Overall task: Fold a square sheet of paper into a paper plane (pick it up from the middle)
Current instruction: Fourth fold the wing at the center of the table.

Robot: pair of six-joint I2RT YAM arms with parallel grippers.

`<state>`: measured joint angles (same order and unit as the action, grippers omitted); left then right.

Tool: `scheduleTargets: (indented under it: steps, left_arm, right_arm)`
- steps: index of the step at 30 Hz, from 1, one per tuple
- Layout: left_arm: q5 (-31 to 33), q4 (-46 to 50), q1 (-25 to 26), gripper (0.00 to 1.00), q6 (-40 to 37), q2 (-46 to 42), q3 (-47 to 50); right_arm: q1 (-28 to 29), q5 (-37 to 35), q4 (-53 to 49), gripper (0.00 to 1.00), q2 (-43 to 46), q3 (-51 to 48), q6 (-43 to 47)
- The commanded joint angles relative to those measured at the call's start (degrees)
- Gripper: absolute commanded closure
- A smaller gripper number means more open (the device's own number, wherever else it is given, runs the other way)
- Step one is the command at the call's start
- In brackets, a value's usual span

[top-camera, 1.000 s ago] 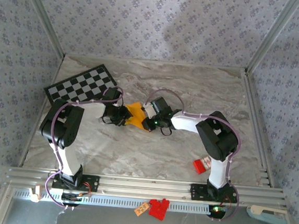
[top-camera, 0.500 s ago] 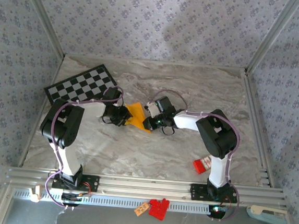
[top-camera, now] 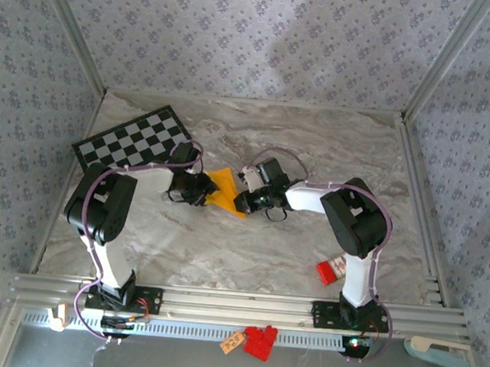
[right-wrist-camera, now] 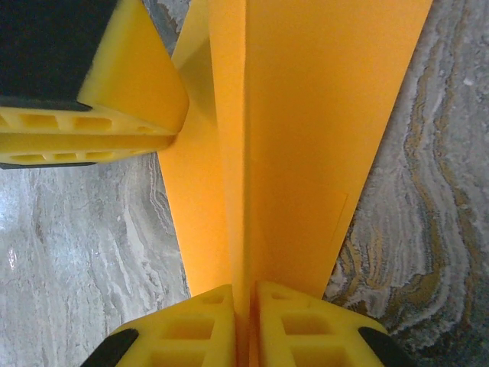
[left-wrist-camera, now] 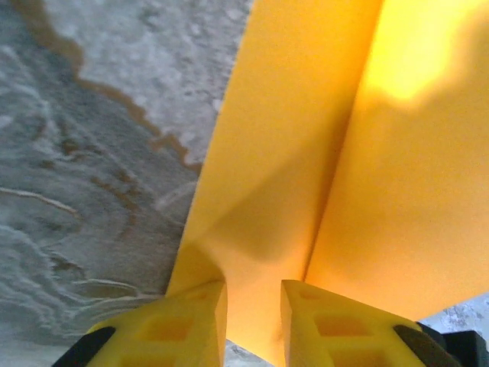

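Bare table [top-camera: 318, 138] beyond; checkered board [top-camera: 135, 138] far-left, red block [top-camera: 329, 271] near-right.

We're in a robotics lab, folks, looking straight into a boxed-in test cell! Two white-and-black arms, the left arm [top-camera: 105, 210] and the right arm [top-camera: 357, 223], are bolted onto aluminium rails [top-camera: 234, 304] at the near edge of a marble-print surface [top-camera: 247, 252]. Patterned backdrop walls [top-camera: 258, 39] close off three sides, framed by bare metal posts [top-camera: 69, 35] (nobody's living room, this). Purple cables [top-camera: 271, 150] loop along the arms. Up close, the left claw [left-wrist-camera: 254, 290] and right claw [right-wrist-camera: 246, 294] show chunky yellow moulded fingers.
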<state>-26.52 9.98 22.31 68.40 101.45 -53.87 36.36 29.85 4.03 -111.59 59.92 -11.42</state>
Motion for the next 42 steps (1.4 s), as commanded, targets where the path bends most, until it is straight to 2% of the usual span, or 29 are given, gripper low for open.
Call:
scheduleTargets:
  steps: [1, 7, 17, 27, 42]
  left_arm:
    - [-2.10, -2.80, 0.50, 0.72, -1.16, -2.05, -0.02]
    - [-3.38, -7.76, 0.72, 0.67, -2.19, -1.87, 1.53]
    - [-3.98, -7.84, 1.07, 0.61, -4.36, 0.45, 1.31]
    - [-1.44, 1.45, 2.04, 0.57, -5.99, 3.17, -1.74]
    - [0.95, 8.88, 2.22, 0.53, -6.00, 5.69, -3.42]
  right_arm:
    - [-0.65, 1.22, -0.36, 0.85, -1.75, -1.03, -1.58]
    - [-0.94, 1.64, -0.29, 0.85, -2.05, -0.83, -1.94]
    - [-1.11, 1.66, -1.03, 0.85, -2.31, -0.43, -1.76]
    - [-1.19, 1.27, -2.27, 0.80, -1.22, -0.20, -2.47]
    - [-1.71, 1.28, -5.03, 0.74, 3.28, 0.60, -5.00]
